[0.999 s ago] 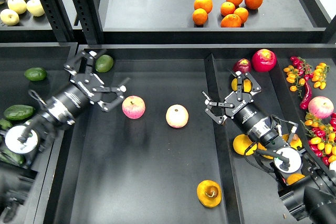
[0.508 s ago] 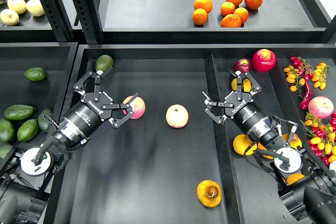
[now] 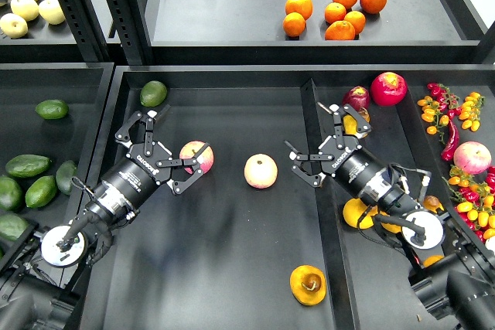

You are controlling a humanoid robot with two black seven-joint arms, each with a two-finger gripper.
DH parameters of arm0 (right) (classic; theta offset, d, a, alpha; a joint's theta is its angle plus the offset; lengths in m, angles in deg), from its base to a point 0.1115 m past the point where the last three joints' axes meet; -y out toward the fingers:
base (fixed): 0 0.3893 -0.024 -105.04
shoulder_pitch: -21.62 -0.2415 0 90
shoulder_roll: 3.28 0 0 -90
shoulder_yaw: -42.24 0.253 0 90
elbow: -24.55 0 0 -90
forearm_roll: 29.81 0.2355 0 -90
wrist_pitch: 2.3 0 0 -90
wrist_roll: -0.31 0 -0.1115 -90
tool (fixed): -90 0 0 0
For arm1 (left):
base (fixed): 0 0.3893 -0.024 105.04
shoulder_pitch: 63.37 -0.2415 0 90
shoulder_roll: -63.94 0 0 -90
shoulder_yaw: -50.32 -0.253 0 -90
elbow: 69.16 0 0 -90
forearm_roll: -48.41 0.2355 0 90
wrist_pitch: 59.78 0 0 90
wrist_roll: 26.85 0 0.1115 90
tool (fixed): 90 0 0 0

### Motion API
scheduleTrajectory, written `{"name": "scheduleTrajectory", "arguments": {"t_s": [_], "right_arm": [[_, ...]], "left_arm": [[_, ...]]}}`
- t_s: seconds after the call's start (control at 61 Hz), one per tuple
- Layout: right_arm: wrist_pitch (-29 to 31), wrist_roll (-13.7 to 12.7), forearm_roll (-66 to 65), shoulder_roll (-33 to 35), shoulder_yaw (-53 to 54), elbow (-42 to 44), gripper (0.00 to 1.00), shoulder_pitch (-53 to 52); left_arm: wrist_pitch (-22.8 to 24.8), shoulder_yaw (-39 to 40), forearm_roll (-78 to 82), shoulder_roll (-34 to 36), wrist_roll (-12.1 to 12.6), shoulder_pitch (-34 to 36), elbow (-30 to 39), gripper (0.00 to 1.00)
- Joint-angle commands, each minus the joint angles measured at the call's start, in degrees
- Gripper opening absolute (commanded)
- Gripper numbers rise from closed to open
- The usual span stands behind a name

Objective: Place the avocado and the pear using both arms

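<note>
The pear (image 3: 308,284), orange-yellow with a brown hollow, lies at the front of the middle tray (image 3: 232,268), apart from both grippers. Several dark green avocados lie in the left bin, among them an avocado (image 3: 29,165) and another avocado (image 3: 52,108). My left gripper (image 3: 174,144) is open and empty over the left part of the middle tray, its lower finger right by a pink-blushed apple (image 3: 199,152). My right gripper (image 3: 309,143) is open and empty over the divider (image 3: 325,237) between the middle tray and the right bin.
A second apple (image 3: 261,171) sits mid-tray between the grippers. A rounder, lighter green fruit (image 3: 153,93) lies at the tray's back left. The right bin holds yellow-orange fruit (image 3: 356,212) and red fruit (image 3: 388,88); small tomatoes and chillies (image 3: 452,121) lie in a separate bin farther right. Oranges (image 3: 340,13) sit on the back shelf.
My left arm has shifted slightly right over the middle tray, and its gripper is still beside the apple. My right gripper has shifted slightly left over the divider.
</note>
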Motion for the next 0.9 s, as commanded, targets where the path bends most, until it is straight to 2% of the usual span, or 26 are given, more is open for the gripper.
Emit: {"name": "scheduleTrajectory", "arguments": {"t_s": [0.0,0.164,0.344,0.442,0.541,0.639,0.885], "right_arm": [[0.0,-5.2,1.1,1.7,-3.3,-2.9,0.99,-1.8],[0.0,-7.5,5.4,9.1,-8.4,-7.0,0.99,-3.8],[0.0,-12.8,15.2,22.1,-18.3,-13.9,0.98,-6.2],[0.0,-12.8,17.3,28.3,-24.4,-16.4,0.98,-9.3],[0.0,-12.8,17.3,31.4,-29.1,-16.5,0.98,-11.7],[0.0,-12.8,16.6,32.9,-35.6,-16.6,0.98,-13.8],[0.0,-12.8,10.7,35.9,-42.2,-15.8,0.99,-16.8]], "left_arm": [[0.0,-0.6,0.0,0.0,0.2,-0.8,-0.4,0.99],[0.0,-0.8,0.1,0.0,0.2,-0.8,-0.4,0.99],[0.0,-0.8,0.1,0.0,0.1,-0.8,-1.0,0.99],[0.0,-0.9,0.1,0.0,0.1,-0.8,-1.1,0.99],[0.0,-1.0,0.1,0.0,0.1,-0.7,-1.1,0.99],[0.0,-1.1,0.1,0.0,0.1,-0.7,-1.0,0.99],[0.0,-1.1,0.2,0.0,0.1,-0.7,-1.1,0.99]]}}
